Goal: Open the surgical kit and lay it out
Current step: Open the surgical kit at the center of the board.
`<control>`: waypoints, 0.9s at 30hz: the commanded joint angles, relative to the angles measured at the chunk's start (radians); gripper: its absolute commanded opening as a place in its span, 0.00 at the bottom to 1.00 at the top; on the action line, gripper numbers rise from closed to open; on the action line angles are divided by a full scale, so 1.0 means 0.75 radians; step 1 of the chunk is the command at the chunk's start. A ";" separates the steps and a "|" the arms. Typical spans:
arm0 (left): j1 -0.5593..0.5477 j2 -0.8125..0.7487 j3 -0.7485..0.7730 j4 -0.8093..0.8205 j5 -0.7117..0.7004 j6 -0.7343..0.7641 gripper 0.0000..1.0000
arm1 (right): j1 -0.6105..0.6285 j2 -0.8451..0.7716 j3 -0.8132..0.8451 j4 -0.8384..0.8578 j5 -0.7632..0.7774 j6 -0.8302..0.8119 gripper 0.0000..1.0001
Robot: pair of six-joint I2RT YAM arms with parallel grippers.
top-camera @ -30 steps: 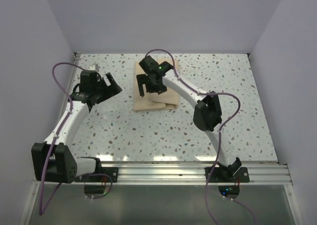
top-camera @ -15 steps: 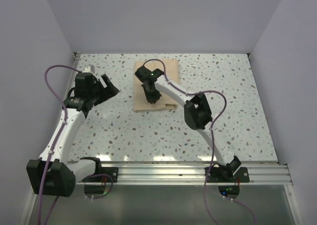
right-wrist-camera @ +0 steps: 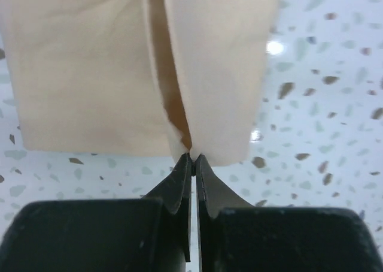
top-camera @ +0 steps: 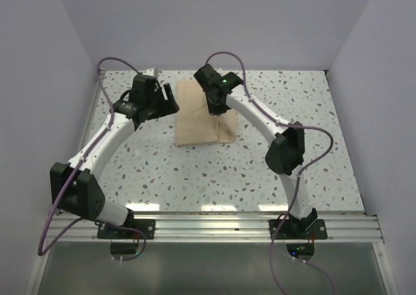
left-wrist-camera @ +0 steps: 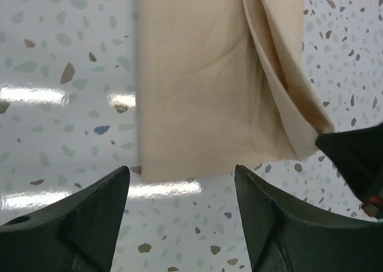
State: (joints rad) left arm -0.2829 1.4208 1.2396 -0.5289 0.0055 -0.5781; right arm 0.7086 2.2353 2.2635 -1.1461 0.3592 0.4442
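Right pincer [right-wrist-camera: 192,159] was pinched shut on a flap edge of the tan cloth wrap [right-wrist-camera: 90,74]; left pincer [left-wrist-camera: 181,182] gaped wide, holding nothing.

The wrap lay as a flat folded bundle on the speckled bench [top-camera: 260,171], toward the far middle, between the two arms. The right pincer's tips met at the bundle's edge just where two overlapping flaps come together, probably chosen because a loose flap there can be peeled back. The left pincer hovered over the opposite side, its fingers apart above the cloth's edge and clear of it, seemingly placed to steady the bundle or take another flap. The wrap was folded shut, so no tray or instruments showed; its contents were hidden.
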 commanded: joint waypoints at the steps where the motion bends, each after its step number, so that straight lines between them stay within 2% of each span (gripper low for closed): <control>1: -0.166 0.217 0.261 -0.004 -0.107 0.073 0.74 | -0.139 -0.274 -0.184 -0.018 0.149 0.019 0.00; 6: -0.347 0.570 0.621 -0.121 -0.212 0.139 0.71 | -0.257 -0.436 -0.477 -0.020 0.184 0.054 0.01; 7: -0.398 0.686 0.672 -0.145 -0.222 0.151 0.70 | -0.270 -0.450 -0.555 -0.042 0.200 0.078 0.13; 8: -0.422 0.739 0.717 -0.170 -0.257 0.155 0.70 | -0.280 -0.462 -0.594 -0.051 0.222 0.089 0.29; 9: -0.445 0.793 0.815 -0.229 -0.285 0.159 0.70 | -0.298 -0.483 -0.631 -0.055 0.227 0.097 0.73; 10: -0.486 0.890 0.860 -0.264 -0.312 0.161 0.70 | -0.305 -0.491 -0.694 -0.069 0.235 0.109 0.90; 11: -0.502 0.934 0.903 -0.295 -0.359 0.167 0.70 | -0.311 -0.497 -0.719 -0.077 0.245 0.125 0.98; 15: -0.545 1.067 1.053 -0.467 -0.459 0.163 0.68 | -0.329 -0.540 -0.789 -0.088 0.308 0.138 0.98; 22: -0.553 1.085 0.967 -0.538 -0.545 0.129 0.67 | -0.370 -0.557 -0.709 -0.081 0.331 0.087 0.98; 27: -0.580 1.112 0.869 -0.485 -0.411 0.157 0.60 | -0.397 -0.510 -0.635 -0.096 0.311 0.079 0.98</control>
State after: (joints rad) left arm -0.6971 2.2562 1.9308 -0.8867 -0.3393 -0.4774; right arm 0.4271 1.8698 1.7264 -1.2114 0.5663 0.5079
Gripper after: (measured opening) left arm 0.606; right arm 0.983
